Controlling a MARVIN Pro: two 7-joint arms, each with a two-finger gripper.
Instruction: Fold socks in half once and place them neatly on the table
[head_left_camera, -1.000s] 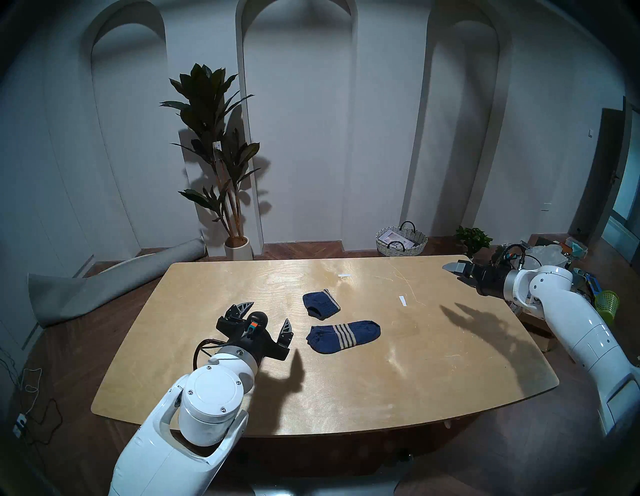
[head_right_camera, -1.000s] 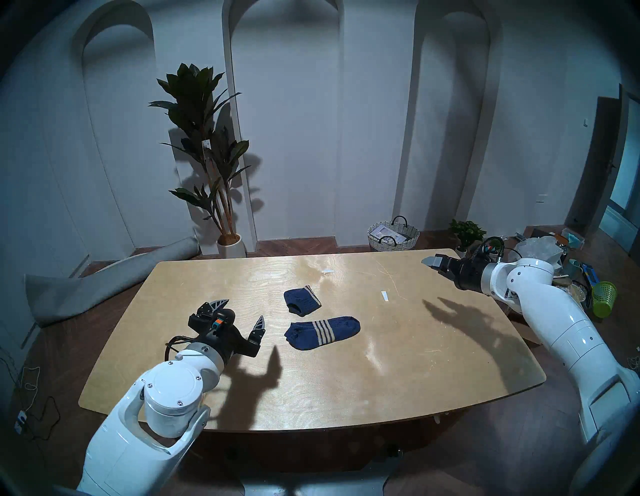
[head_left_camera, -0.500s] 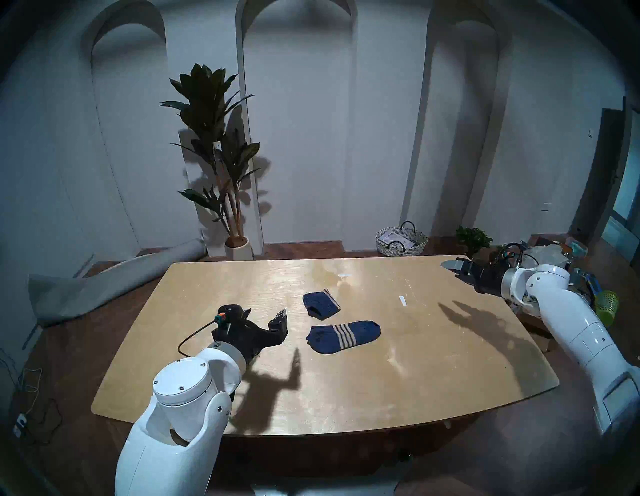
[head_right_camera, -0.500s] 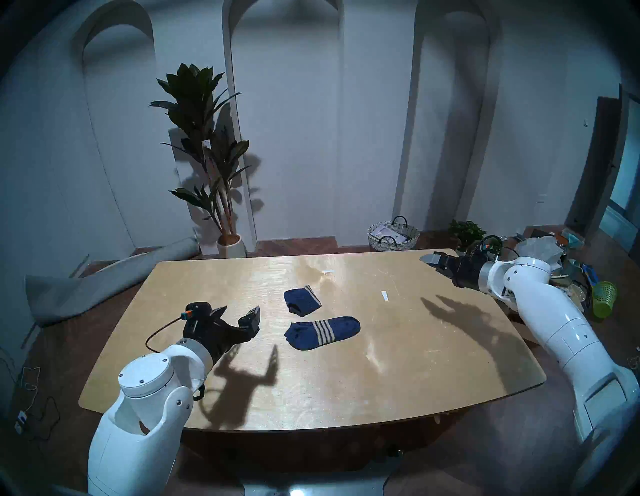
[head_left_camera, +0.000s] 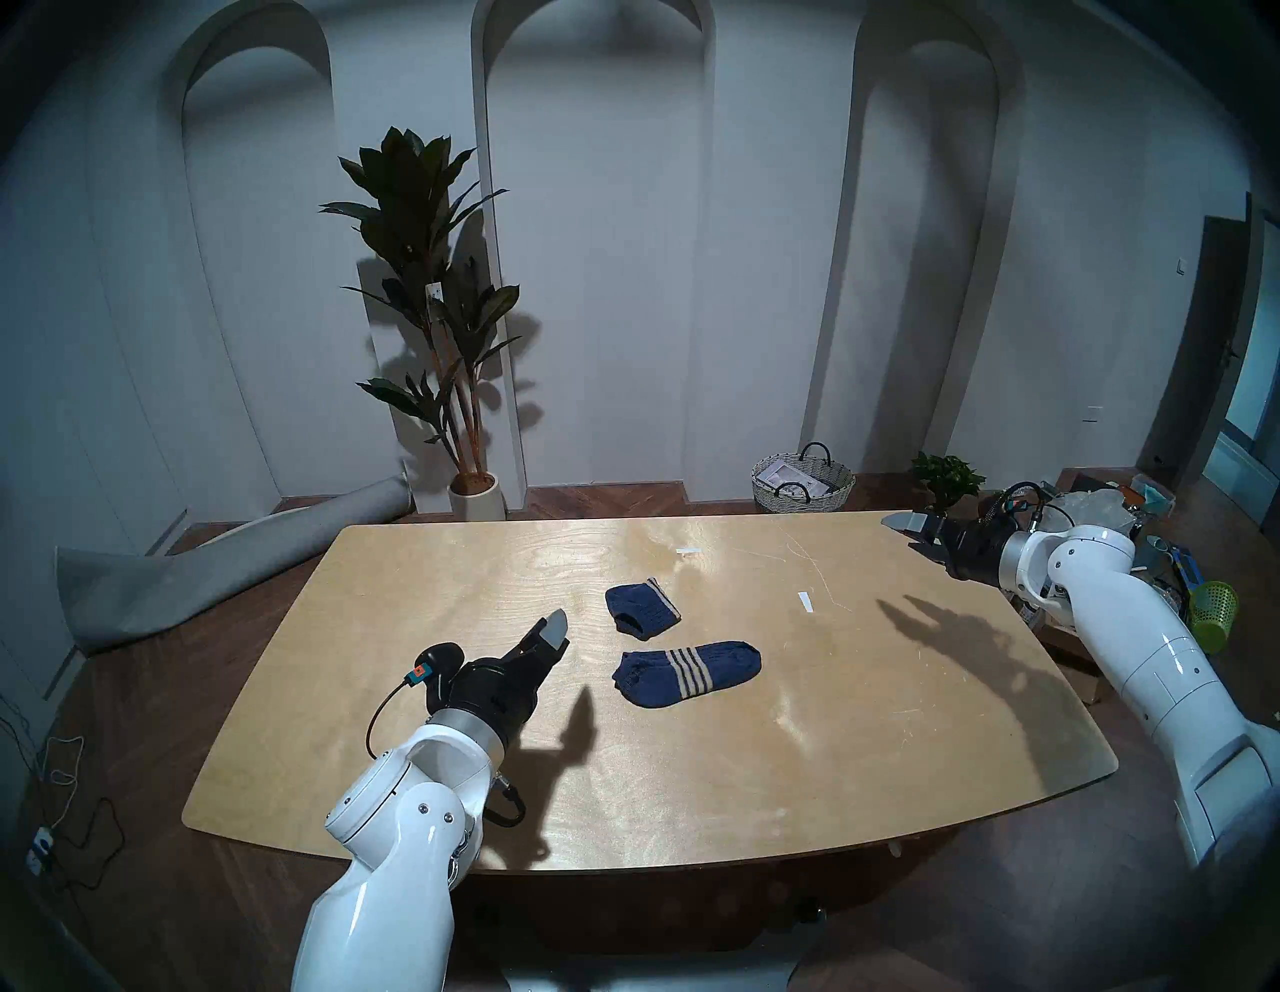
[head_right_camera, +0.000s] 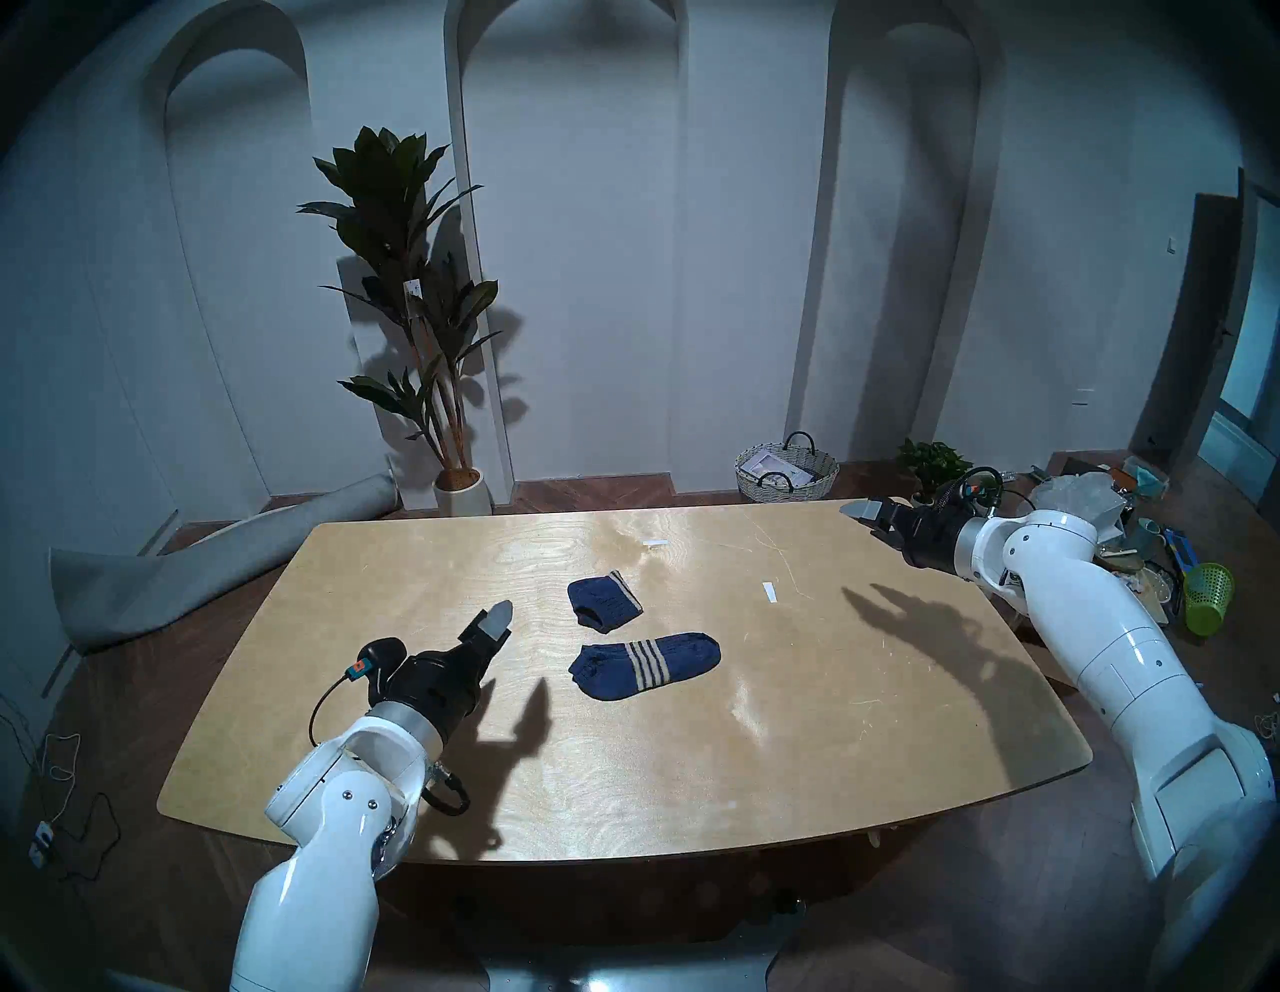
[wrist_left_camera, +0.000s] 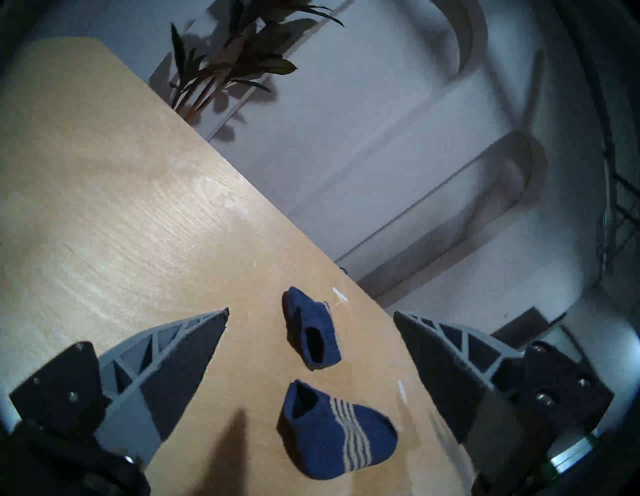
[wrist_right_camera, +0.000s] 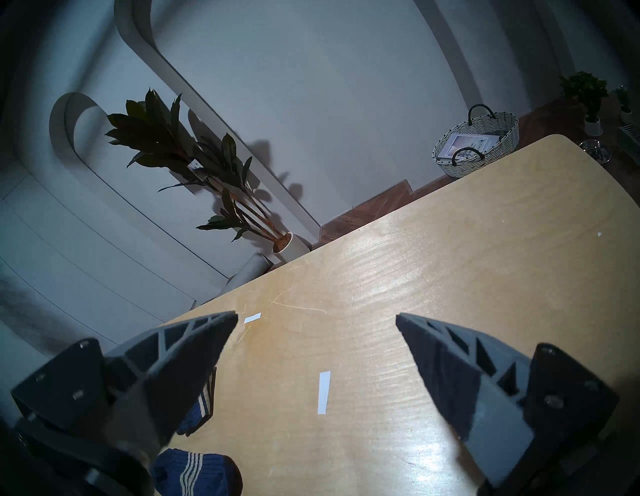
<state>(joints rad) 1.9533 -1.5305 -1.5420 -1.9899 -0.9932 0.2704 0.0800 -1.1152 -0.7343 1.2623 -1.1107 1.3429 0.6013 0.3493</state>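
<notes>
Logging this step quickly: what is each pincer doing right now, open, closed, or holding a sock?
Left pincer: open, holding nothing.
Right pincer: open, holding nothing.

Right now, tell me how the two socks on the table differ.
The far sock is folded in half into a short, squarish bundle; the near sock lies flat at full length. The far sock shows its beige stripes only along one edge; the near sock shows all four across its middle. The far sock sits farther from the robot. Both are navy, lie apart on the table, and no gripper touches them.
</notes>
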